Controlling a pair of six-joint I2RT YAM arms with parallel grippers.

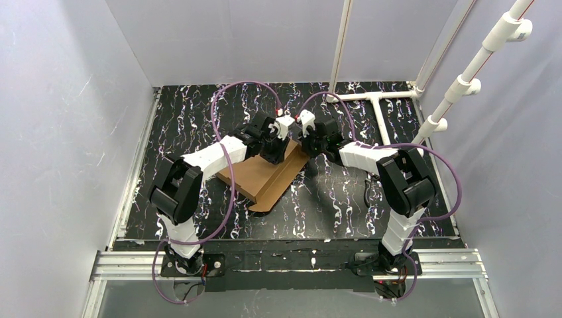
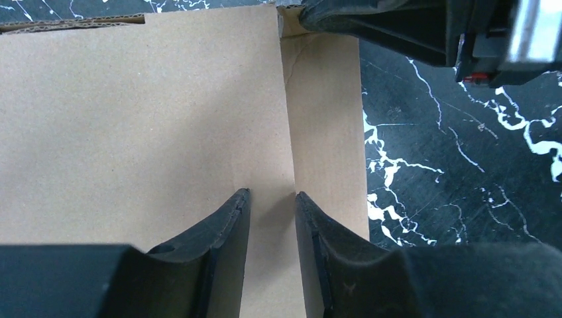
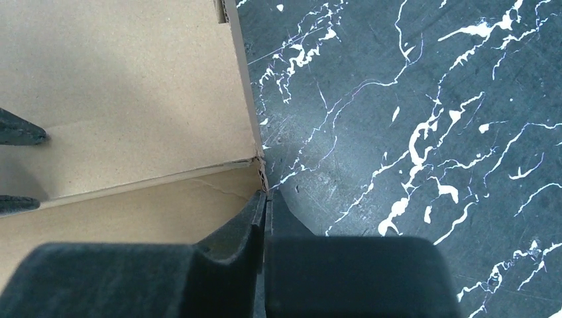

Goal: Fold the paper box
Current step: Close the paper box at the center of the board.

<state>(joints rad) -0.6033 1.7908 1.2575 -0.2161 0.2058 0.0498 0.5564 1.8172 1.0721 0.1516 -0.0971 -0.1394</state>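
**PAPER BOX: PARTLY FOLDED, BOTH GRIPPERS AT ITS FAR END**

Lay near the middle of the black marbled table (image 1: 331, 199), between the two arms and at a slant to the table edges: paper box (image 1: 262, 173), plain brown corrugated cardboard. Looked low and flat-topped from above. Showed a broad panel (image 2: 132, 132) across the top, with a narrow strip (image 2: 328, 132) beside it along one straight seam.

Judged roughly midway through folding, with the main body apparently brought together and no loose walls seen standing. Left to do, by the look of it:
- a rounded tab (image 1: 262, 207) jutting out at the near end, untucked
- the far-right corner (image 3: 260, 165), slightly gapped between its layers and faintly wrinkled

Locking of the far flaps in their slots could not be made out.

Left gripper (image 2: 272, 197): hung over the far part of the box, pointed down at it. Stood with jaws parted a little, one finger (image 2: 219, 228) over the broad panel and the other toward the narrow strip, astride the seam. Clamped nothing visible. Seemed to be at the cardboard surface, though actual contact could not be confirmed.

Right gripper (image 3: 266, 199): kept its fingers pressed together. Sat at the far-right corner with tips touching it or just beside it, reaching in from the bare table side. Showed no cardboard between the fingers, though a nipped edge could not be ruled out.
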